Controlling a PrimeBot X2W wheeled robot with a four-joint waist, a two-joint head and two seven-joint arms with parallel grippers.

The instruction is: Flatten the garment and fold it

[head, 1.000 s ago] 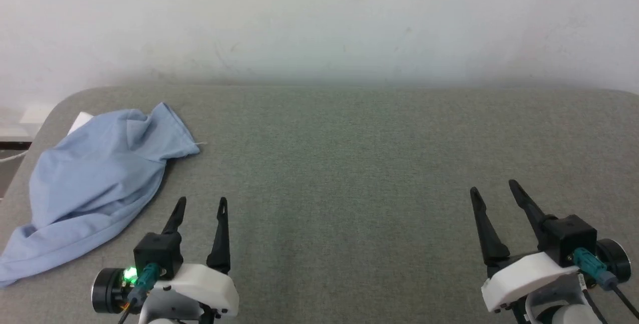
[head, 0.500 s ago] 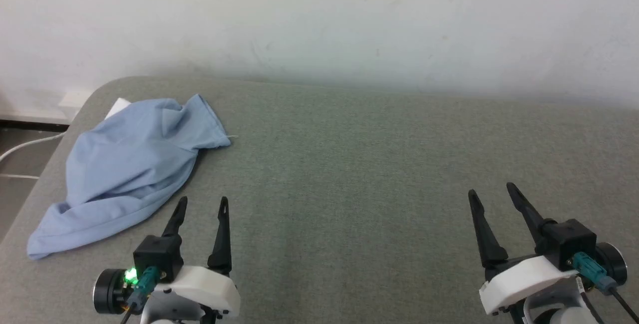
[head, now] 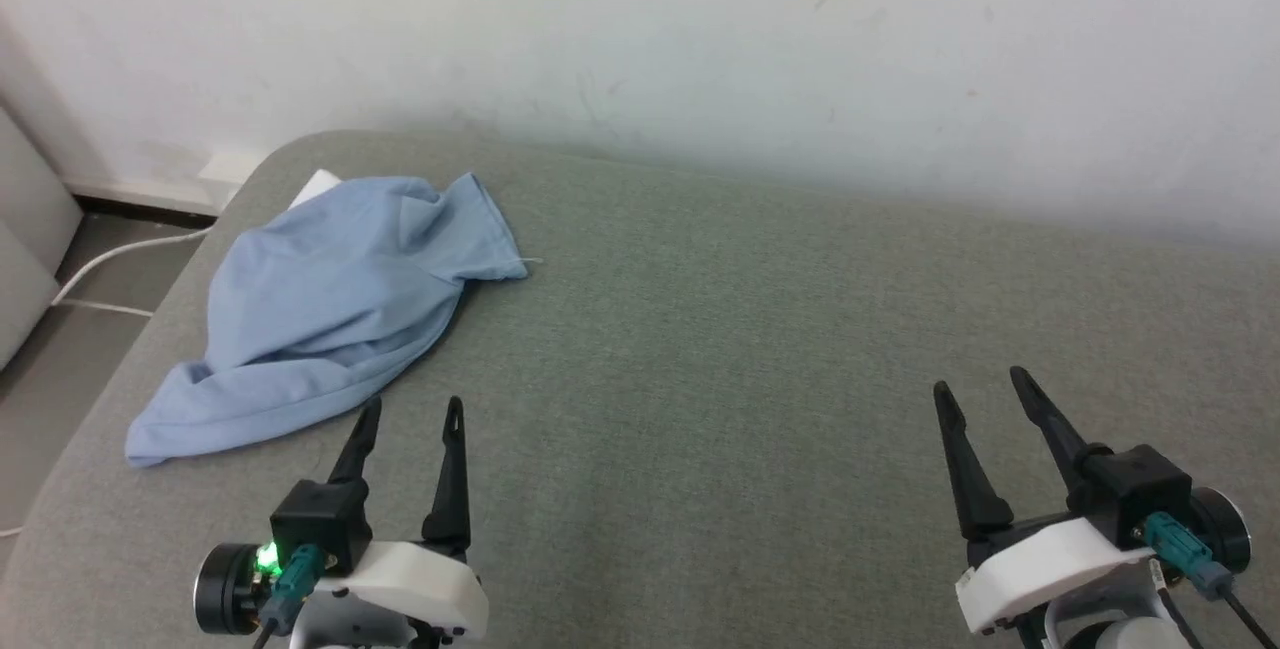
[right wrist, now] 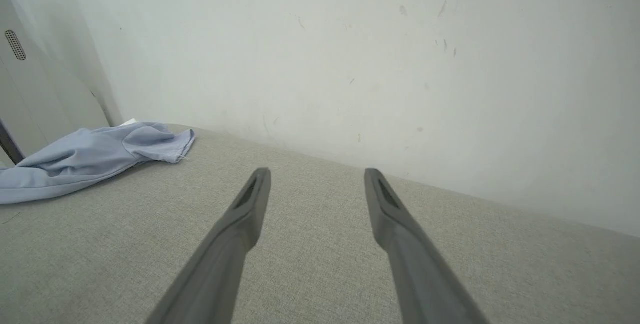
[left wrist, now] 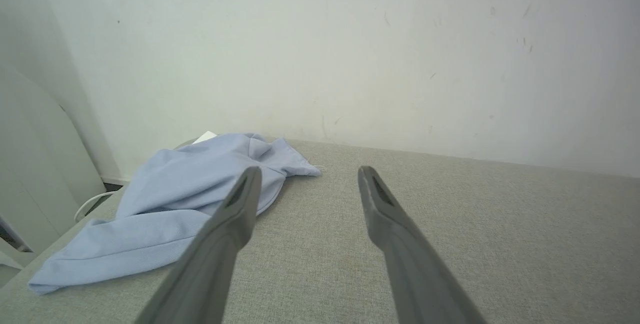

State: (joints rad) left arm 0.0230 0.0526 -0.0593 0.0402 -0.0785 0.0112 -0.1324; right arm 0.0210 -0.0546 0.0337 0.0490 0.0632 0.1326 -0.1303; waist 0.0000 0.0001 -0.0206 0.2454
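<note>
Head view swung left; garment (head: 330, 304) unmoved, crumpled.

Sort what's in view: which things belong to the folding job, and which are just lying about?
Job: crumpled light blue garment; grey table under it; left gripper and right gripper, both open and empty.
Lying about: white cable on the floor; pale panel at the far left.
</note>
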